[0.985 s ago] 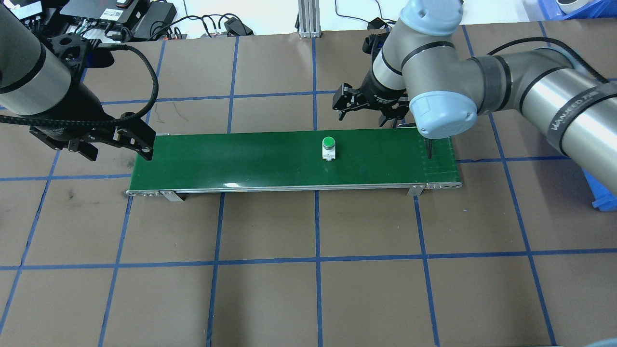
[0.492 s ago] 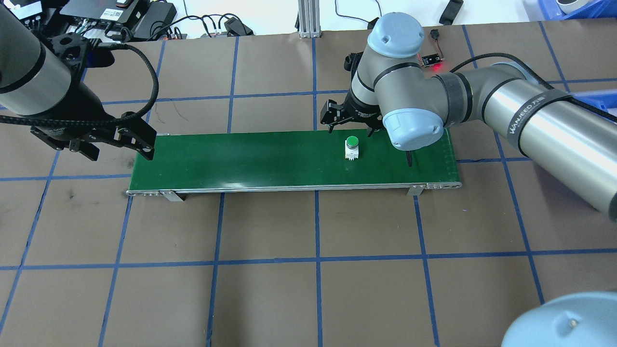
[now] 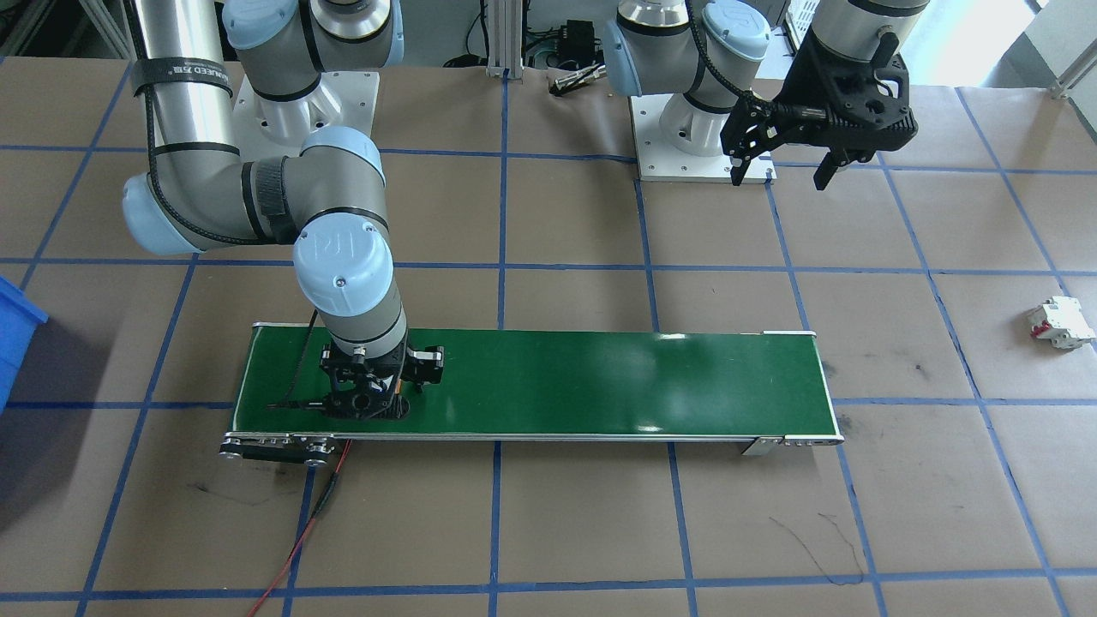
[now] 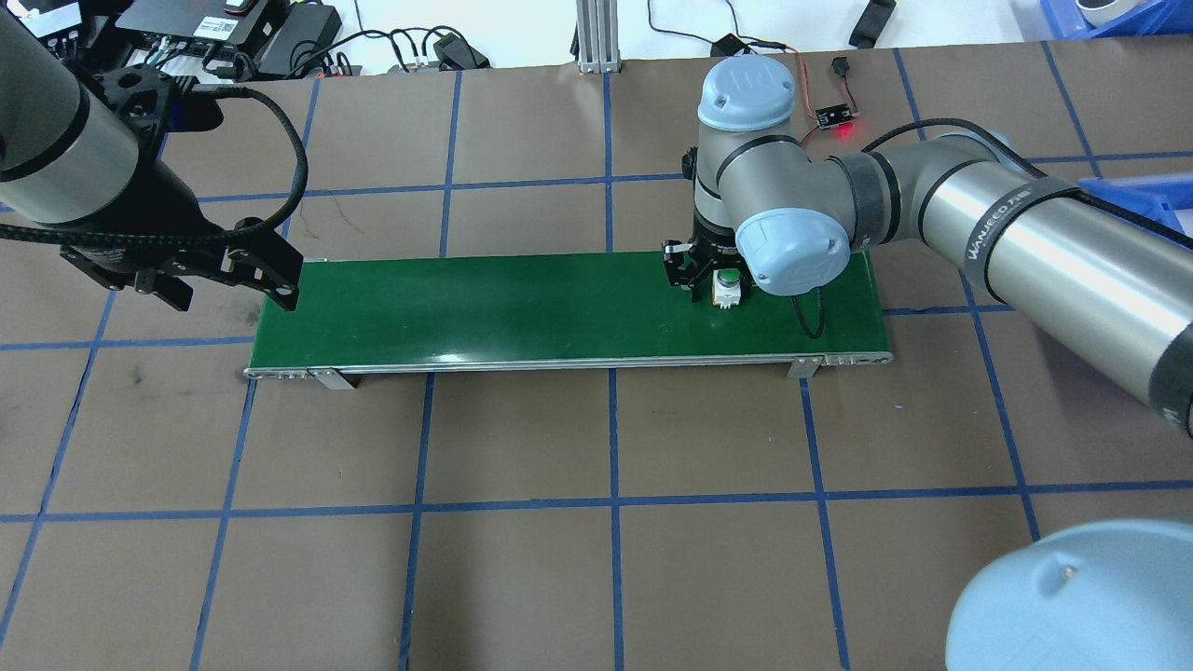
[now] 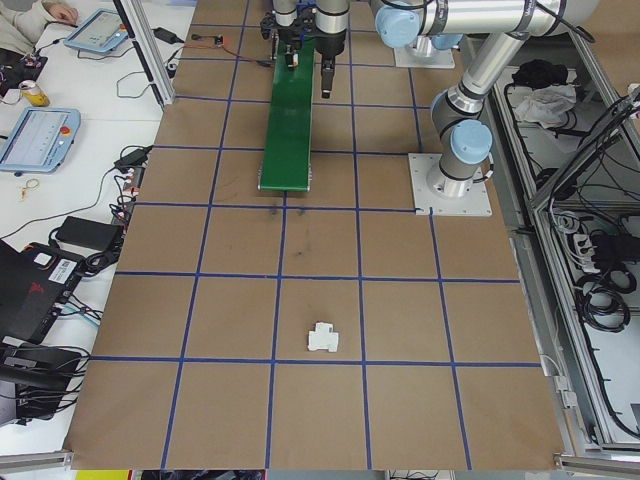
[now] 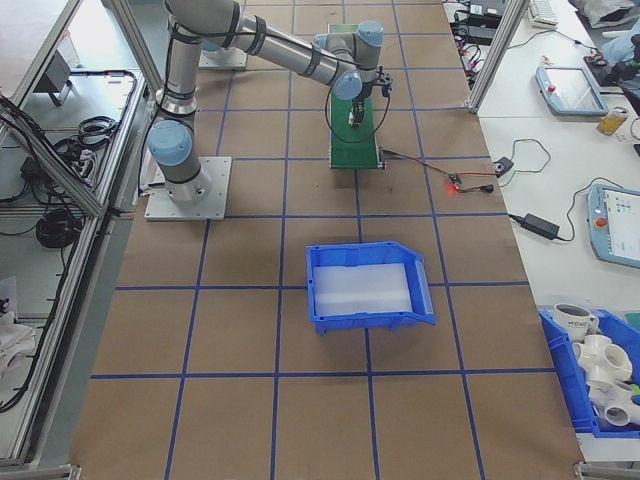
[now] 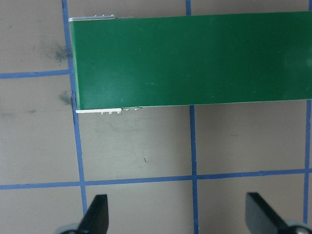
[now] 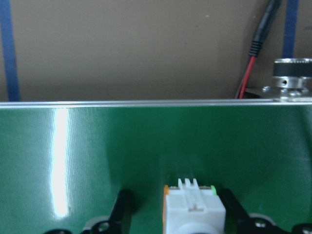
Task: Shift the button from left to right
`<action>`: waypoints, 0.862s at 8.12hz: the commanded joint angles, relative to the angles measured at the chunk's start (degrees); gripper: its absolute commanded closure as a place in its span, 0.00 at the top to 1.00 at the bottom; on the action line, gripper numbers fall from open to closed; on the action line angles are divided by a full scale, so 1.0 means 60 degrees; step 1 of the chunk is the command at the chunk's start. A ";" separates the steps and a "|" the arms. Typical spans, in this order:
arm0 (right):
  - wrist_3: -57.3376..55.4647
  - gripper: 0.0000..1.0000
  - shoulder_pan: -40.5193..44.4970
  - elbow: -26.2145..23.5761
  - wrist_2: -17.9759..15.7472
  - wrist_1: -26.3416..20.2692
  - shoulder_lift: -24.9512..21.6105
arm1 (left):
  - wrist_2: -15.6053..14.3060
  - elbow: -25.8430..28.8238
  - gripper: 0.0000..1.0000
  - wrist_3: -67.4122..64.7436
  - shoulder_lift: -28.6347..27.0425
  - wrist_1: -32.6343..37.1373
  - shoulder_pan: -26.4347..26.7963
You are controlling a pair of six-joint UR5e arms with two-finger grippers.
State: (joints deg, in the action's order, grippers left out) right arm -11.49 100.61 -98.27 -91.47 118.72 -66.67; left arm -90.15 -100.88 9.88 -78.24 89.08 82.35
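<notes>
The button, a green cap on a white blocky body, stands on the green conveyor belt near its right end. My right gripper is down on the belt, straddling the button. In the right wrist view the button's white body sits between the two fingers, with a gap on its left side, and the gripper is closing. In the front-facing view the right gripper hides the button. My left gripper hovers wide open off the belt's left end, its fingertips empty over brown paper.
A white circuit breaker lies on the table far beyond the belt's left end. A blue bin stands past the belt's right end. A red-and-black cable trails from the belt's right end. Blue tape lines grid the brown table.
The button has ridden the belt to the right. My right arm swung in and came down over it, fingers now on either side. The left arm has not moved.
</notes>
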 commanded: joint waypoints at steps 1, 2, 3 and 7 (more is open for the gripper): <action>0.0446 0.00 -0.0650 0.0322 -0.0547 -0.1791 -0.0559 | -0.0020 -0.0018 1.00 0.0024 -0.0070 -0.0110 0.0000; 0.0870 0.00 -0.1322 0.0484 -0.0271 -0.2117 -0.0679 | -0.0020 -0.0003 1.00 0.0024 -0.0027 -0.0198 -0.0014; 0.1803 0.00 -0.2098 0.0703 -0.0152 -0.2497 -0.0768 | -0.0034 0.0084 1.00 -0.0020 0.0032 -0.0199 -0.0015; 0.7879 0.00 -0.5690 0.2255 -0.0892 -0.3937 -0.1091 | -0.0166 0.0099 1.00 -0.0035 0.0033 -0.0184 -0.0044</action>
State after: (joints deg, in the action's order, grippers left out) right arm 21.80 73.92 -88.10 -93.12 96.25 -72.54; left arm -90.77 -100.39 9.75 -78.06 87.94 82.25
